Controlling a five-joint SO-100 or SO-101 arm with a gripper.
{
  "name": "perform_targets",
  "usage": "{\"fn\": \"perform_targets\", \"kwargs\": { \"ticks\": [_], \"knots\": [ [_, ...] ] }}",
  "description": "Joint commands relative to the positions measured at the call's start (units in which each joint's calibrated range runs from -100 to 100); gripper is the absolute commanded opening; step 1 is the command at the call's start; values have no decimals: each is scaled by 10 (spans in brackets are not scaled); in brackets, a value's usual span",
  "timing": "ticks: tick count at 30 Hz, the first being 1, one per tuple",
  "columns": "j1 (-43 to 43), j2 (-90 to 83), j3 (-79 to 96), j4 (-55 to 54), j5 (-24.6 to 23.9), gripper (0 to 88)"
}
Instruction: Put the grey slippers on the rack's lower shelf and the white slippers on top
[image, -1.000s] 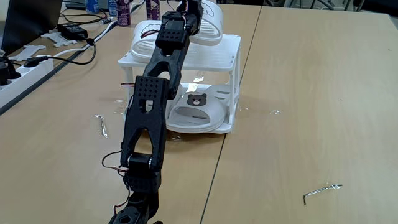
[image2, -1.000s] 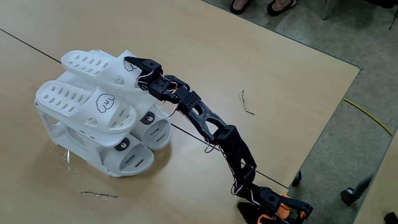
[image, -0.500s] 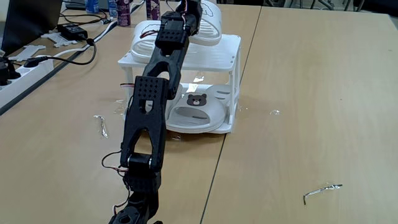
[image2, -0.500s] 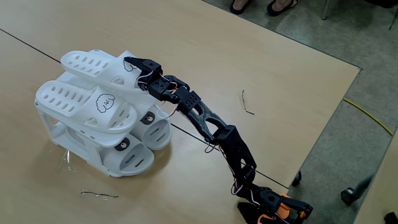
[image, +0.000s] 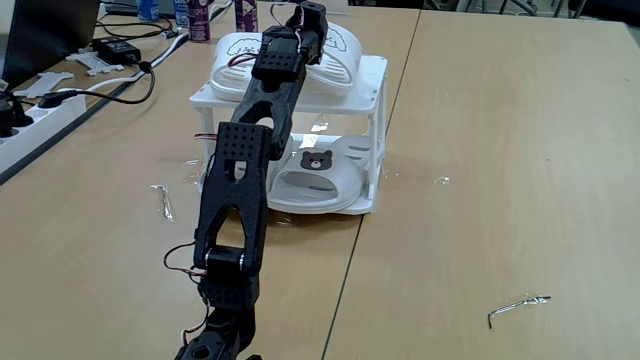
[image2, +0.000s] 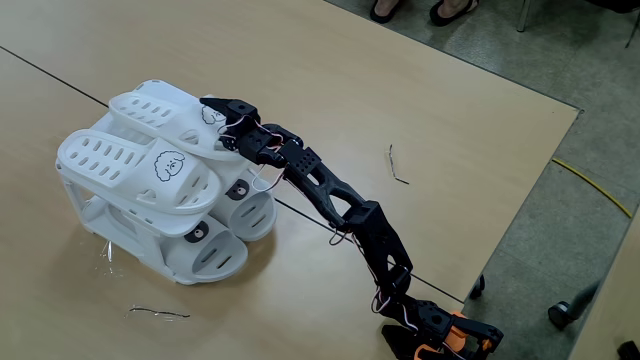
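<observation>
On a wooden table (image: 480, 150), the gripper (image: 312, 14) reaches over the rack (image: 372, 110); grey slippers (image: 318, 172) sit far below the fingers. From above, the fingers open to release one of the white slippers (image2: 160, 108), on top; it now lies flat beside its mate.

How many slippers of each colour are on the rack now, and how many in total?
White slippers on the rack's top: 2
Grey slippers on the lower shelf: 2
Total: 4
</observation>
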Motion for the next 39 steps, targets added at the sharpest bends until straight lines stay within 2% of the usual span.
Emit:
{"fn": "perform_targets", "kwargs": {
  "ticks": [1,16,17,19,20,21,23,25,29,32,36,39],
  "knots": [
    [-6,-94,83,-3,4,283],
    [0,-471,537,-6,4,267],
    [0,-507,570,-6,4,221],
    [1,-578,637,-23,4,32],
    [6,-610,674,-60,4,5],
    [18,-641,716,-108,4,26],
    [41,-701,799,-210,4,6],
    [60,-765,914,-346,4,7],
    [55,-796,1140,-700,4,7],
    [56,-804,1323,-910,4,7],
    [41,-804,1487,-1125,4,6],
    [19,-806,1506,-1222,4,6]
  ]
}}
